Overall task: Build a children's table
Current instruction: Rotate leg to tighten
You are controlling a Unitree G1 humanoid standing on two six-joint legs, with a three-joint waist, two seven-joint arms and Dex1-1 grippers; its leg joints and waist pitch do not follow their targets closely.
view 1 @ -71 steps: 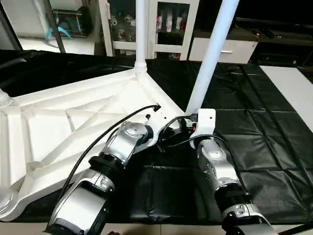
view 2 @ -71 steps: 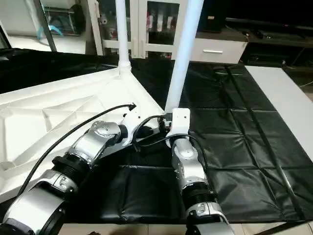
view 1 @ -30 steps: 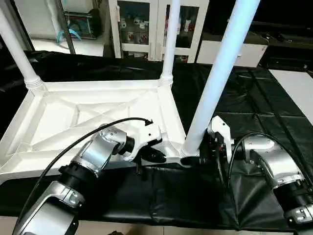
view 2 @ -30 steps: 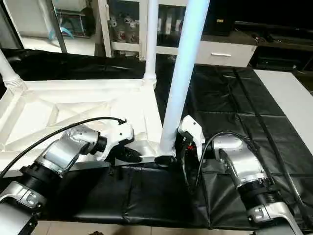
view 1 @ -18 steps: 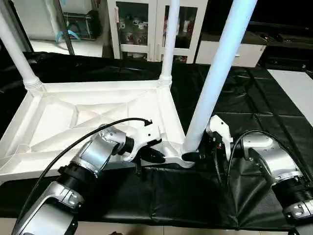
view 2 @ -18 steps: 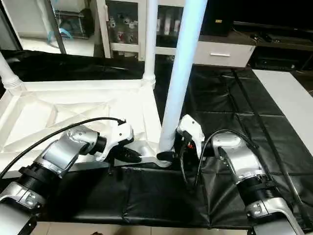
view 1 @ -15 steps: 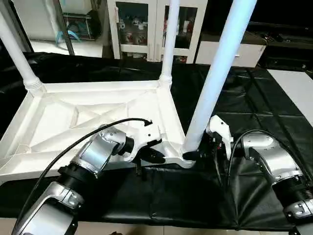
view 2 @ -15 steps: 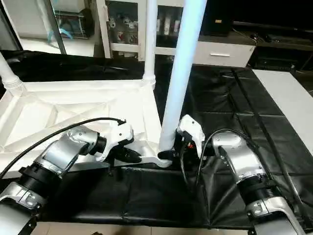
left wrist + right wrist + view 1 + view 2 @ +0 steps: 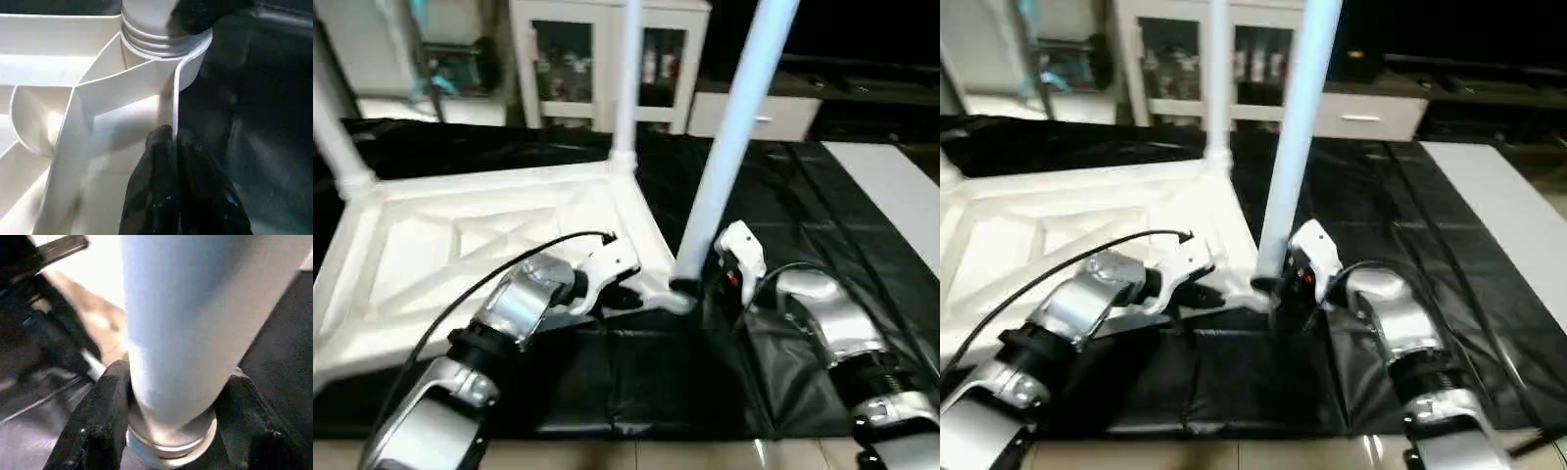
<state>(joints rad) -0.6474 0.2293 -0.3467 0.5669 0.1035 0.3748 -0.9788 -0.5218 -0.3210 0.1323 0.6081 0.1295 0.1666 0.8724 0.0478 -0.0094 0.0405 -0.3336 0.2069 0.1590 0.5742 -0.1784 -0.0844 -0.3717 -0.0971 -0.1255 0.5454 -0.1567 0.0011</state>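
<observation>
Seating the near leg (image 9: 729, 147) | right gripper (image 9: 166, 416) is clamped on its base, lower centre | left gripper (image 9: 171, 147) is pinched shut on the top (image 9: 460, 235) rim beside the socket (image 9: 161, 41) | top lies ribs-up on the counter (image 9: 803, 225), left of centre | leg is best kept upright, pressed straight down while the rim is steadied.

White square plastic top (image 9: 460, 245), upside-down on black-covered worktop, ribbed underside w/ diagonal braces facing up, lying toward worktop's left side. Three white tube legs upright in round corner sockets: near-right leg (image 9: 729, 137), leaning slightly right, base seated in ringed socket (image 9: 156, 39); far-right leg (image 9: 626, 78); far-left leg (image 9: 337, 147). Near-right corner close to worktop's front edge.
</observation>
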